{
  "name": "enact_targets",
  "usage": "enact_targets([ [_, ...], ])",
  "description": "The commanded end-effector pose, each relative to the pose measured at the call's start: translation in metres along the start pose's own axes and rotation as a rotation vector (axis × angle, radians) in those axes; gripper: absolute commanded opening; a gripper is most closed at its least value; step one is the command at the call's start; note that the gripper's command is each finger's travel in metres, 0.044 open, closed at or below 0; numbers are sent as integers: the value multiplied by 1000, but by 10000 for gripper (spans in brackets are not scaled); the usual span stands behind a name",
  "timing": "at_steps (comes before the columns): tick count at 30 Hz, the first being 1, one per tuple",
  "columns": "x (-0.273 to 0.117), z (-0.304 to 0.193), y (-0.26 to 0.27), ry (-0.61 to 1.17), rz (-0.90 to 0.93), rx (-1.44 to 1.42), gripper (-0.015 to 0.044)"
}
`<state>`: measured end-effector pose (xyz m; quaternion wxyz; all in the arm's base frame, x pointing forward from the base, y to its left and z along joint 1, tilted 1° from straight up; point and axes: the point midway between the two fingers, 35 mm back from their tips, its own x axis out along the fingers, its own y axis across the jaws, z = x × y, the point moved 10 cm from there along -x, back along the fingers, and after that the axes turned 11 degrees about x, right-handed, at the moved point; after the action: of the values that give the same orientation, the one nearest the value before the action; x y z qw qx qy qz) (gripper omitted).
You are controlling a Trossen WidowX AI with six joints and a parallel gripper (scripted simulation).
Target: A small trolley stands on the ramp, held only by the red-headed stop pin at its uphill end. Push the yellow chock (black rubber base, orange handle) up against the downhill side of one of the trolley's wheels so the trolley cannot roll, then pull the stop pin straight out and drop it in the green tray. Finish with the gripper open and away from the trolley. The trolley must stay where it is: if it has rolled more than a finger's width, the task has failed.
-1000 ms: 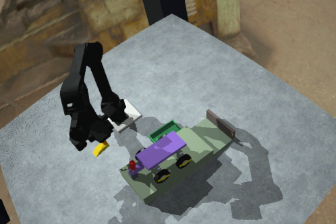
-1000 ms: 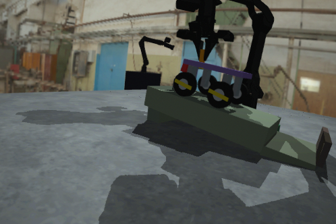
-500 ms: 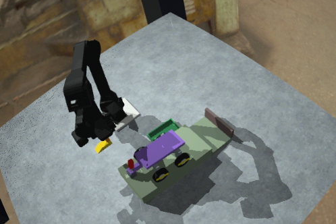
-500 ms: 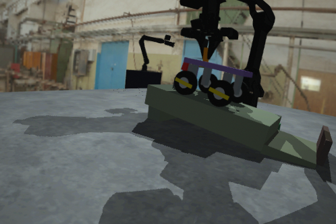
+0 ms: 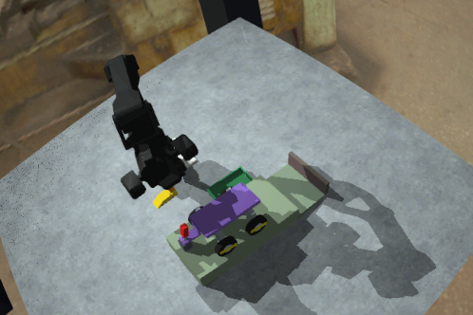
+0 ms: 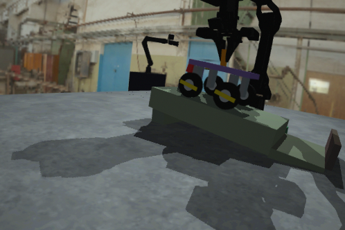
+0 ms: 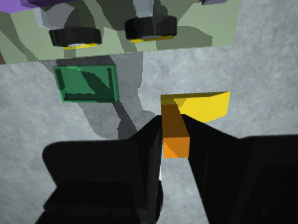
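My gripper [image 6: 224, 59] [image 7: 170, 120] is shut on the orange handle of the chock. The chock's yellow body [image 5: 164, 198] [image 7: 207, 106] hangs below the fingers, in the air beside the ramp on the arm's side, apart from the trolley. The black base cannot be made out. The purple trolley [image 5: 223, 209] [image 6: 222, 69] stands on the green ramp [image 5: 277, 193] [image 6: 208, 120] [image 7: 220, 25]. The red-headed stop pin [image 5: 184, 231] [image 6: 190, 68] stands upright at the trolley's uphill end. The green tray [image 7: 118, 82] lies beside the ramp, with no pin visible in it.
A brown end board [image 5: 309, 172] [image 6: 332, 149] stands across the ramp's low end. A white piece [image 5: 191, 160] shows partly beneath the arm. One trolley wheel [image 7: 150, 28] is near the ramp edge facing the gripper.
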<state>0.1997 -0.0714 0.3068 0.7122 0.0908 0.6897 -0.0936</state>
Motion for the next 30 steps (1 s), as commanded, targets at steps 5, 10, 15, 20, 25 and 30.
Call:
enact_targets([
  [5, 2, 1, 27, 6, 2, 3, 0],
  [10, 3, 2, 45, 6, 4, 3, 0],
  [15, 4, 2, 63, 6, 6, 3, 0],
  [20, 6, 2, 81, 6, 7, 3, 0],
  [25, 8, 2, 99, 6, 9, 3, 0],
  [30, 9, 1, 117, 6, 11, 3, 0],
])
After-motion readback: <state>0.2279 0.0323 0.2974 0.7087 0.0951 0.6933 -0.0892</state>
